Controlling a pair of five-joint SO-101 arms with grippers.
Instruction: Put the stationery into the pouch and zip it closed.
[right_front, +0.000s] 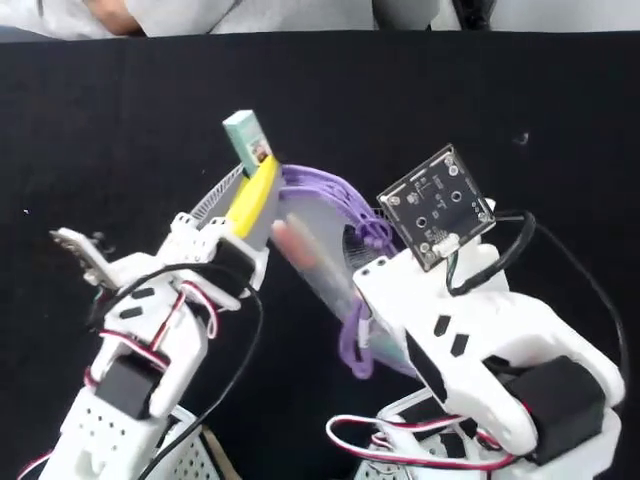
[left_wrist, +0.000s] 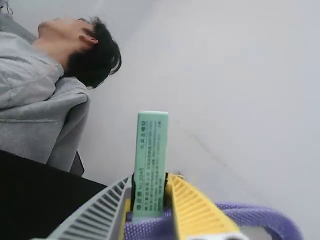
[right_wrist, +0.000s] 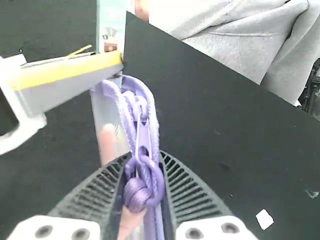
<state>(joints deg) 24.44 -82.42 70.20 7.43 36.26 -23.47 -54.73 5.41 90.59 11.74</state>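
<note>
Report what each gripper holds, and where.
Left gripper: mint-green rectangular box, clamped by one end. Right gripper: translucent purple-trimmed zip pouch, pinched at its zipper edge.

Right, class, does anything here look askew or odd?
Yes: the purple pouch stands on edge, pinched at its zipper by the right hand; the green pack juts up from the left hand above it.

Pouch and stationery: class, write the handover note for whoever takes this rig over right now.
Left gripper: shut on the green stationery item, held at the purple rim of the pouch.
Right gripper: shut on the pouch's zip edge, steadying it.
Done: a pink item shows inside the pouch.
Left: get the green stationery item fully inside, release it, then zip the pouch closed.
</note>
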